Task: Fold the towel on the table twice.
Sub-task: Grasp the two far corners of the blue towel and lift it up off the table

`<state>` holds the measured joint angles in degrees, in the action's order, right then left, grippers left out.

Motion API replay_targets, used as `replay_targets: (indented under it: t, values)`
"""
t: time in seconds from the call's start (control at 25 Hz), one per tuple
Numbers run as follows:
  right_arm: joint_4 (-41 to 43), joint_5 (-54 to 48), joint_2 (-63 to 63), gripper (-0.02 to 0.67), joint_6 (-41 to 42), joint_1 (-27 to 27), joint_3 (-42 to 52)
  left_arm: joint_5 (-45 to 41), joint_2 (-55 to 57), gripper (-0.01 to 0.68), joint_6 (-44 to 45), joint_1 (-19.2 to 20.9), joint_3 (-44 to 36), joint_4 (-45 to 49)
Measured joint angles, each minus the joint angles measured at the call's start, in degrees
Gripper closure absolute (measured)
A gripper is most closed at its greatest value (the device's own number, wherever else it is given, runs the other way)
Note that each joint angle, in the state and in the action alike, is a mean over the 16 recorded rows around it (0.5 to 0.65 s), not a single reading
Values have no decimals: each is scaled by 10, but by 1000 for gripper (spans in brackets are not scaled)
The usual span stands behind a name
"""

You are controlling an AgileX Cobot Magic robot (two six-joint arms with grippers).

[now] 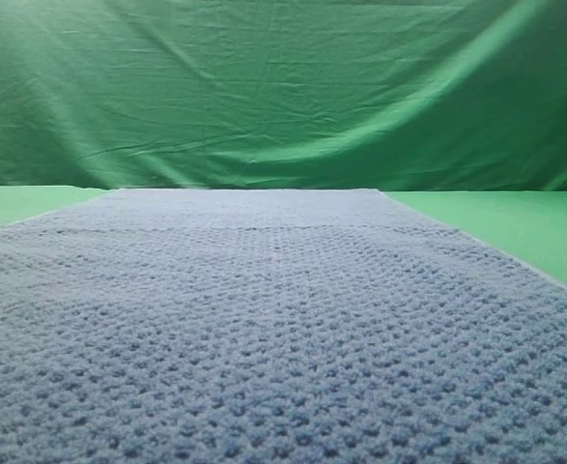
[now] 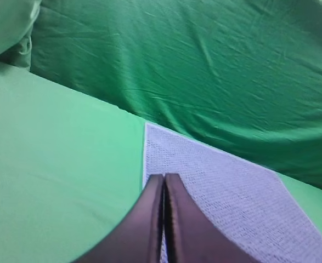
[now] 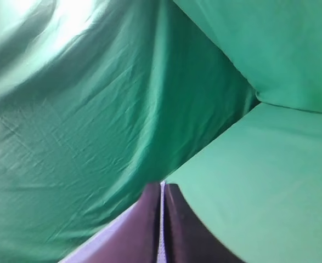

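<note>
Wrinkled green backdrop cloth (image 1: 283, 87) hangs across the far side, behind a smooth green worktop (image 1: 515, 222). Spread flat on that worktop lies the blue-grey towel (image 1: 273, 329), unfolded, running from the near edge to just short of the backdrop, with bare green showing left and right. The left gripper (image 2: 164, 178) hangs over the towel's left edge, fingers pressed together and empty. The right gripper (image 3: 162, 187) is likewise closed, holding nothing.
</note>
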<state>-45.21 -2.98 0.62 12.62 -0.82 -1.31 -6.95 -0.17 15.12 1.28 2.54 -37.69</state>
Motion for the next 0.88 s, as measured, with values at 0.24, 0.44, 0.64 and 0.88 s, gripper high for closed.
replay_targets:
  t: [0.24,0.44,0.64,0.88]
  values:
    - [-2,-26,-32,649,86,0,-68,-45,25,673,4,0,66,5]
    - [-6,-44,-64,649,147,1,-129,-70,46,673,7,-3,122,12]
    - [-15,-45,-96,649,179,7,-173,-69,67,673,8,-9,160,11]
    - [-16,-90,-152,649,217,15,-233,-95,110,673,8,-19,213,34]
